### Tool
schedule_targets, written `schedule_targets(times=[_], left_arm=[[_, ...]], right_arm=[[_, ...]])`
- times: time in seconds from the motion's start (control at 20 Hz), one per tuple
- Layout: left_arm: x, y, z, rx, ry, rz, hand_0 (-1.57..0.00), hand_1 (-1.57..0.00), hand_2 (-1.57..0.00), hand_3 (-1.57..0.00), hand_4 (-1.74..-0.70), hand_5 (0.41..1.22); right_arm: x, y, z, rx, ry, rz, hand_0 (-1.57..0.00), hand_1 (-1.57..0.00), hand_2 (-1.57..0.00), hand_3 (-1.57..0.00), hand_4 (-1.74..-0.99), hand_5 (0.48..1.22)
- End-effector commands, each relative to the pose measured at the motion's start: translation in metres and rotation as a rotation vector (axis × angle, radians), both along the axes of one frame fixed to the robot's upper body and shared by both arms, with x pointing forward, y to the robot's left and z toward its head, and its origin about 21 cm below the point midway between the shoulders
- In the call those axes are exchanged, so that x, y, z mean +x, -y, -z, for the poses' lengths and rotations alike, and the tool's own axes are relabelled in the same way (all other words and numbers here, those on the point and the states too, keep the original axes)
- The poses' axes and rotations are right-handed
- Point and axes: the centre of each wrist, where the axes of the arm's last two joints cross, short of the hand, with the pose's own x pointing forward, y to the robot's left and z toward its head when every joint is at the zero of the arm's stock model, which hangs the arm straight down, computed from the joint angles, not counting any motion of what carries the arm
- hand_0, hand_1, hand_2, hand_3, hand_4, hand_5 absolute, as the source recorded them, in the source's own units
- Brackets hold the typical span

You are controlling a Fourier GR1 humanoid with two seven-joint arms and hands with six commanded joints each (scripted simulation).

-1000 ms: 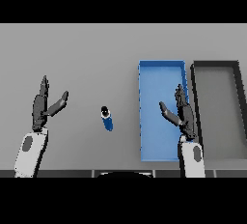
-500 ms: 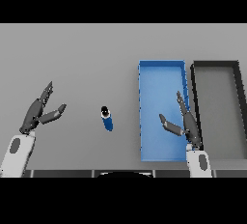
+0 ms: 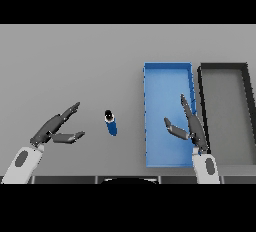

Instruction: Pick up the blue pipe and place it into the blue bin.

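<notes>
— Both robot hands spread wide, holding nothing?
— Yes. The blue pipe [image 3: 111, 123] stands upright on the desk [image 3: 75, 66], left of the blue bin [image 3: 167, 73]; the left robot hand [image 3: 56, 128] sits left of it, the right robot hand [image 3: 187, 126] over the bin. A careless reach could tip it over.

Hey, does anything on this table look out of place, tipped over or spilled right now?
Nothing stands out. The blue pipe stands upright on the grey table between the hands, intact. The blue bin and the dark bin sit side by side, squared up. The left hand and right hand are open.
</notes>
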Motion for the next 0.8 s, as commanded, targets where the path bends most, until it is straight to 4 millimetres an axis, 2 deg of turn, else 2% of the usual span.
schedule_targets(times=[0.0,0.35,0.5,0.65,0.75], left_arm=[[0.004,0.009,0.000,0.002,-0.013,0.019,0.00,0.00,0.00,0.00,-1.20,0.523],[-0.006,0.063,0.022,-0.019,-0.022,0.125,0.00,0.00,0.00,0.00,-1.21,0.479],[-0.001,0.080,0.031,-0.010,0.006,0.119,0.00,0.00,0.00,0.00,-1.22,0.495],[0.009,0.099,0.040,-0.038,0.016,0.105,0.00,0.00,0.00,0.00,-1.23,0.502],[0.015,0.104,0.042,-0.059,0.019,0.117,0.00,0.00,0.00,0.00,-1.22,0.502]], right_arm=[[0.004,-0.001,-0.002,0.001,0.003,-0.008,0.00,0.00,0.00,0.00,-1.266,0.633],[-0.003,0.001,-0.004,-0.002,0.004,0.000,0.00,0.00,0.00,0.00,-1.294,0.653],[0.000,-0.003,-0.004,0.015,-0.016,0.005,0.00,0.00,0.00,0.00,-1.305,0.652],[-0.003,0.001,-0.001,0.014,-0.016,0.004,0.00,0.00,0.00,0.00,-1.314,0.653],[-0.004,0.005,-0.003,0.013,-0.010,0.011,0.00,0.00,0.00,0.00,-1.320,0.655]])
